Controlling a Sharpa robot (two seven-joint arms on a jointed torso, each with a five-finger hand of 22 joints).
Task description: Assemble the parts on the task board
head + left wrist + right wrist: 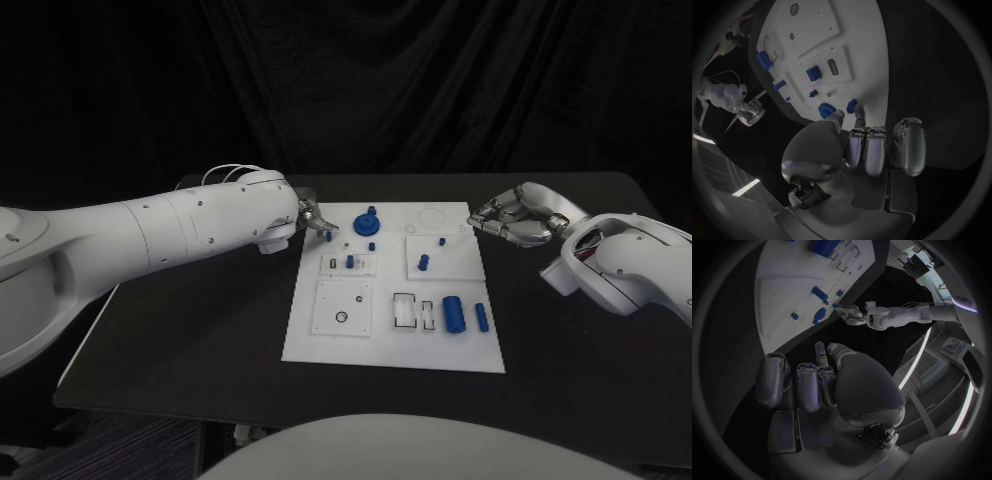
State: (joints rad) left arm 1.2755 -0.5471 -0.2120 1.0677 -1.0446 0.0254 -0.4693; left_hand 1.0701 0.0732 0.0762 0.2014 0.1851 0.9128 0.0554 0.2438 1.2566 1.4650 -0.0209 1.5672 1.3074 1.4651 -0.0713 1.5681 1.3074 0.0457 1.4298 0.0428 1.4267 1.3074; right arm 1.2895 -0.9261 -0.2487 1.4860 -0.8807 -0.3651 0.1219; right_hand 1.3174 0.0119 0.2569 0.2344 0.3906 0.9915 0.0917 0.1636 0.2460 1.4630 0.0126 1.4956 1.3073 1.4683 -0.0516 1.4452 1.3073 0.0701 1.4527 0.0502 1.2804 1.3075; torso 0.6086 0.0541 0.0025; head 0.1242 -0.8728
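Note:
The white task board [329,330] lies mid-table with several blue parts on it: a round knobbed part [366,224], a thick cylinder [453,312], a slim bar [480,318] and small pegs [424,263]. My left hand [315,222] is at the board's far-left corner. Its thumb and one finger hover over a small blue peg [329,237] [851,105] that stands on the board, and its other fingers [876,150] are curled in. The round part [825,110] lies just beside the thumb. My right hand [512,218] hovers off the board's far-right edge, its fingers [811,385] curled in on nothing.
The board [861,45] has recessed slots and holes in raised white blocks [346,305]. Black table [188,320] surrounds it, with a black curtain behind. The right hand [749,111] and the left hand [851,315] each appear in the other wrist's view.

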